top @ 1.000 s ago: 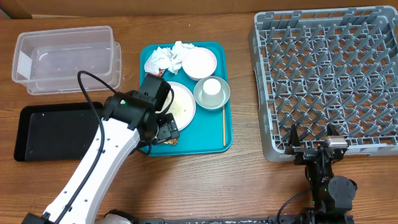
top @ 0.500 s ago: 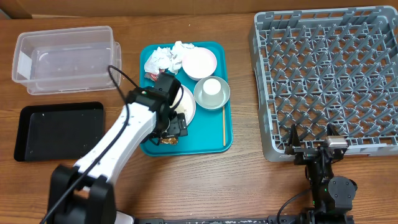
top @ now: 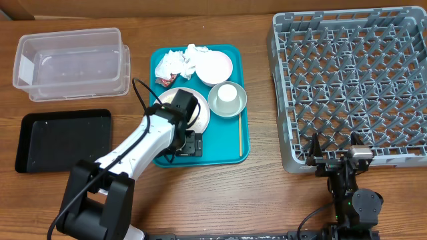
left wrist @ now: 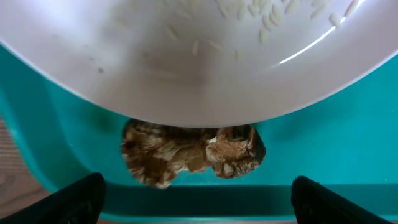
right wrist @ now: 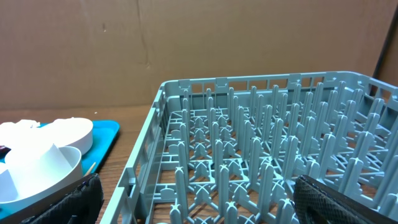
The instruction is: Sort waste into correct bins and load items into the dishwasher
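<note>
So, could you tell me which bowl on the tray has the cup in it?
The grey bowl, beside the wooden stick, holds the white cup; the white bowl by the napkins does not.

No legible text, label, brand, number or sign on anything in view. Only a pale rectangular patch (top: 25, 67) on the end wall of the clear plastic rectangular tub (top: 73, 33), well apart from the left claw (top: 187, 145); too small to tell whether lettered.
</note>
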